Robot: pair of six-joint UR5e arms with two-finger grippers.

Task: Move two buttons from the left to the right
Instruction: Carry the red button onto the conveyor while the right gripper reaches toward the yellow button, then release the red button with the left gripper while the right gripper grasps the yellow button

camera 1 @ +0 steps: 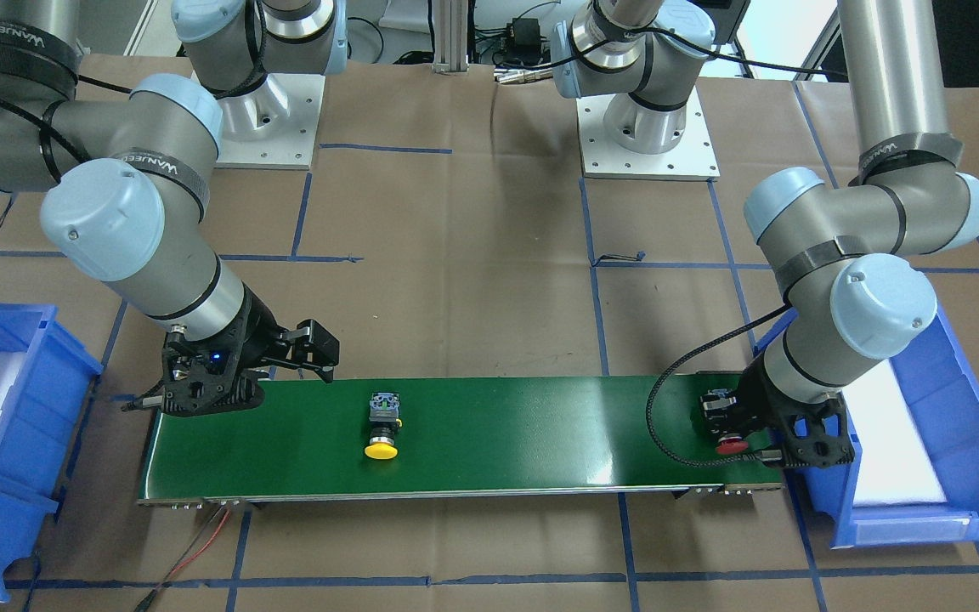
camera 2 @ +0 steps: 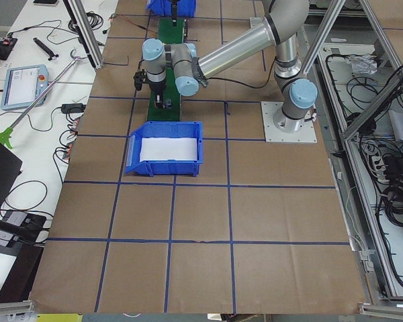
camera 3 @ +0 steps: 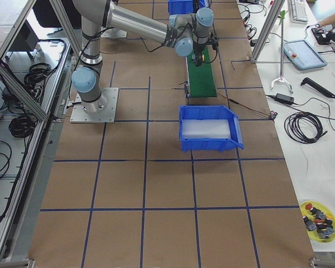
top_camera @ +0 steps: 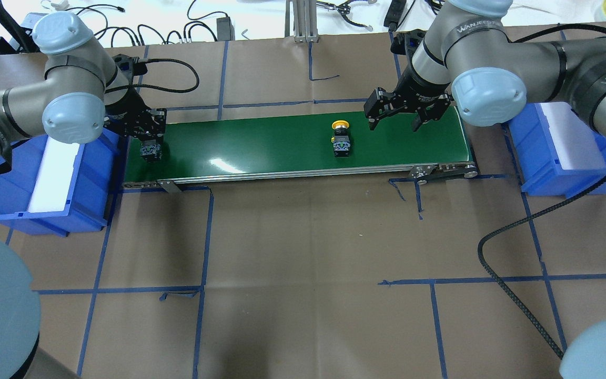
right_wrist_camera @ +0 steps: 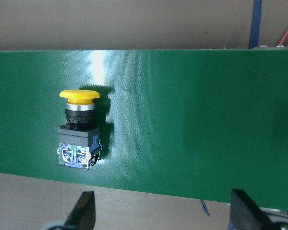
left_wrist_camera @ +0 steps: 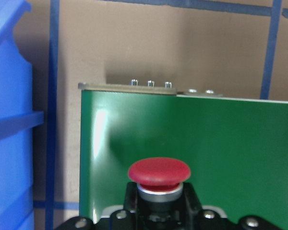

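The red-capped button (camera 1: 729, 443) is at the left-arm end of the green conveyor belt (camera 1: 523, 425). My left gripper (camera 1: 723, 421) is shut on its black body. The left wrist view shows the red cap (left_wrist_camera: 159, 171) sticking out between the fingers just above the belt (left_wrist_camera: 230, 143). The yellow-capped button (top_camera: 340, 138) lies on its side on the belt, right of its middle. It also shows in the right wrist view (right_wrist_camera: 79, 129). My right gripper (top_camera: 396, 123) is open and empty, hovering over the belt just right of the yellow button.
A blue bin (top_camera: 92, 179) with a white liner stands off the belt's left end. A second blue bin (top_camera: 532, 158) stands off its right end. A black cable (top_camera: 513, 295) lies on the brown paper table. Blue tape lines mark the table.
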